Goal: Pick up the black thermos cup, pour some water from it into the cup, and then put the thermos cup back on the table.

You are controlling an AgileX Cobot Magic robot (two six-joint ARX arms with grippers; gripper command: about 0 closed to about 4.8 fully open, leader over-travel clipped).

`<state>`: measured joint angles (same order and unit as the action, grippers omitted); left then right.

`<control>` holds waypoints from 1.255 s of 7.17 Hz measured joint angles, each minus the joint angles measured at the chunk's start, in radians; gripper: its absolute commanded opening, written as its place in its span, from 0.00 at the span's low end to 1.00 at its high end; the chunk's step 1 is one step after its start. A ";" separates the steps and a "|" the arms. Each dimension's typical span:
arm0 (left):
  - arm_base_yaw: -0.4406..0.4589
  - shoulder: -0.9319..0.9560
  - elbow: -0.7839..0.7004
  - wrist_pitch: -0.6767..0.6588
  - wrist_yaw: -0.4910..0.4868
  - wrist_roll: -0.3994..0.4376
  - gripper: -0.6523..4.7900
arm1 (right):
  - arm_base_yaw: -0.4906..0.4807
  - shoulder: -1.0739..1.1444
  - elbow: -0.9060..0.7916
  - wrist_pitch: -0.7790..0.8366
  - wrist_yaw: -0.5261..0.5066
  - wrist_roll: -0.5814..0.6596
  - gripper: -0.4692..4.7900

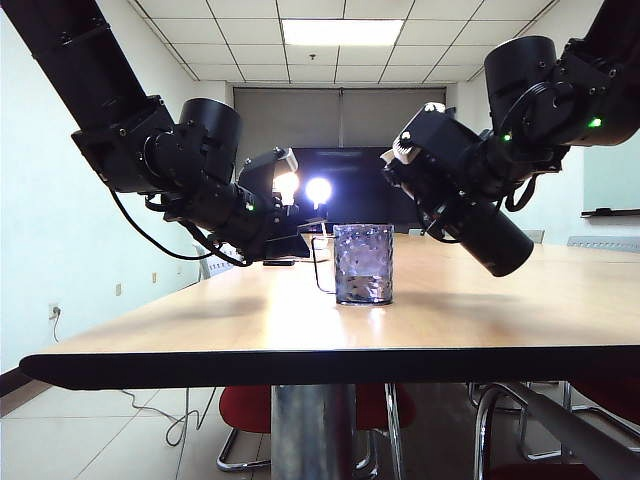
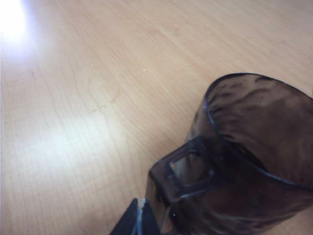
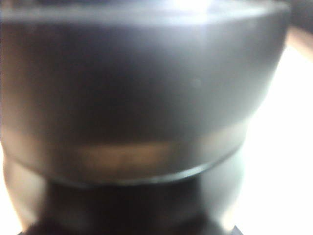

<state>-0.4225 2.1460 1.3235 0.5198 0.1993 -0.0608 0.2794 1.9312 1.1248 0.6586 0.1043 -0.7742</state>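
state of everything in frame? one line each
black thermos cup: off the table, tilted, upper end toward the cup; no water stream visible.
cup: upright on the table; fill level unclear.
right gripper: shut on the black thermos cup, up right of the cup.
left gripper: low at the cup's handle; shut on nothing.

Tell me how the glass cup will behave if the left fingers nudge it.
Likely stiff and breakable: the cup looks like thick dimpled glass. Short and wide-based on the table, it should slide rather than tip, though a push on its handle may spin it. Left gripper is beside it; right gripper holds the flask aloft.
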 measured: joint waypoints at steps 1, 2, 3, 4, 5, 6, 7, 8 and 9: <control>0.000 0.004 0.001 0.000 0.000 0.001 0.11 | 0.018 0.002 0.000 0.002 -0.003 -0.076 0.19; 0.000 0.004 0.001 0.000 0.000 0.002 0.11 | 0.021 0.004 0.000 0.002 -0.002 -0.098 0.18; 0.000 0.005 0.003 0.000 0.038 0.045 0.11 | 0.023 0.037 0.006 -0.007 0.063 -0.205 0.18; 0.000 0.006 0.005 0.000 0.044 0.045 0.11 | 0.023 0.049 0.047 -0.013 0.100 -0.267 0.18; 0.000 0.006 0.005 0.000 0.044 0.045 0.11 | 0.023 0.056 0.055 -0.013 0.102 -0.281 0.18; 0.000 0.006 0.005 0.000 0.044 0.045 0.11 | 0.023 0.058 0.055 -0.022 0.103 -0.381 0.18; 0.000 0.006 0.005 0.000 0.044 0.045 0.11 | 0.023 0.058 0.055 -0.022 0.103 -0.447 0.18; 0.000 0.006 0.006 0.000 0.044 0.045 0.11 | 0.023 0.058 0.055 -0.022 0.105 -0.473 0.18; 0.000 0.006 0.007 0.000 0.044 0.045 0.11 | 0.023 0.058 0.055 -0.021 0.109 -0.500 0.18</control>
<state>-0.4225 2.1517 1.3308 0.5198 0.2432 -0.0154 0.3023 1.9896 1.1793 0.6376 0.2138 -1.2747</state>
